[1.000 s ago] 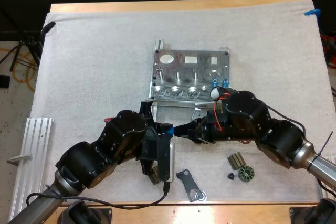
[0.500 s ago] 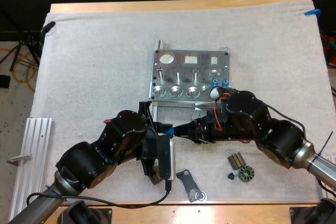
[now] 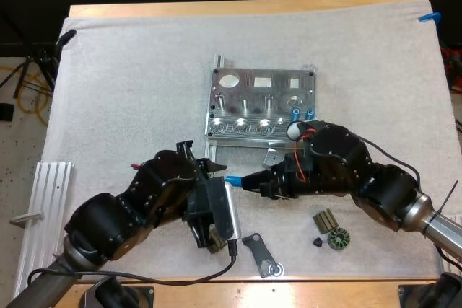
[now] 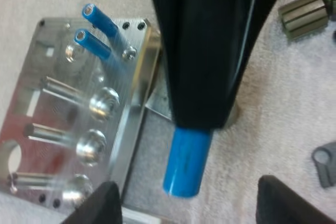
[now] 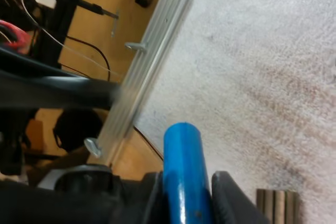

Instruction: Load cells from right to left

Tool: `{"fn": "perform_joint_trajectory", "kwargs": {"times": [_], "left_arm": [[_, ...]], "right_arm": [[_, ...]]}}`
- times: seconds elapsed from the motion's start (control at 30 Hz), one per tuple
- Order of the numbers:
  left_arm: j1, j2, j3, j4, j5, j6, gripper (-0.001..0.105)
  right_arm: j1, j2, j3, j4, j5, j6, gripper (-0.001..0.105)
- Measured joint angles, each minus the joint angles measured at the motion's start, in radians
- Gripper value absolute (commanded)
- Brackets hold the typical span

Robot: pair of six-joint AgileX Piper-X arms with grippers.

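1. The right gripper (image 3: 249,179) has its fingers (image 5: 227,195) pinching a blue cylinder (image 3: 234,179) from both sides. The free end of the cylinder sticks out toward the left arm.
2. The left gripper (image 4: 194,205) faces that free end. Its fingers (image 4: 102,205) are spread wide, one on each side of the cylinder's line and clear of it.
3. The held cylinder hangs over the white mat (image 3: 130,84), near the metal plate (image 3: 263,102) on the side closest to the arms.
4. Two more blue cylinders (image 3: 294,114) stand side by side in the plate near its right corner on that same side.
5. A ribbed dark block (image 3: 325,219), a round toothed part (image 3: 337,238) and a tiny black piece (image 3: 316,242) lie close together on the mat by the right arm.
6. A flat grey bracket (image 3: 261,254) lies nearer the desk (image 3: 238,6) edge, between the two arms.
7. A ribbed metal rail (image 3: 43,214) lies at the mat's left edge.
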Motion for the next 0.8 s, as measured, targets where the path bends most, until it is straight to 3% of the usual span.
{"fn": "perform_joint_trajectory", "kwargs": {"times": [0.2, 0.43, 0.8], "left_arm": [[0.000, -0.002, -0.052, 0.104, 0.000, -0.108, 0.055], [0.000, -0.081, -0.064, 0.126, -0.003, -0.261, 0.055], [0.000, -0.187, -0.068, 0.153, -0.173, -0.539, 0.055]], "right_arm": [[0.000, 0.000, 0.000, 0.057, 0.000, -0.043, 0.013], [0.000, 0.000, -0.025, 0.167, 0.049, -0.126, 0.013], [0.000, 0.000, -0.171, 0.405, 0.214, -0.336, 0.013]]}}
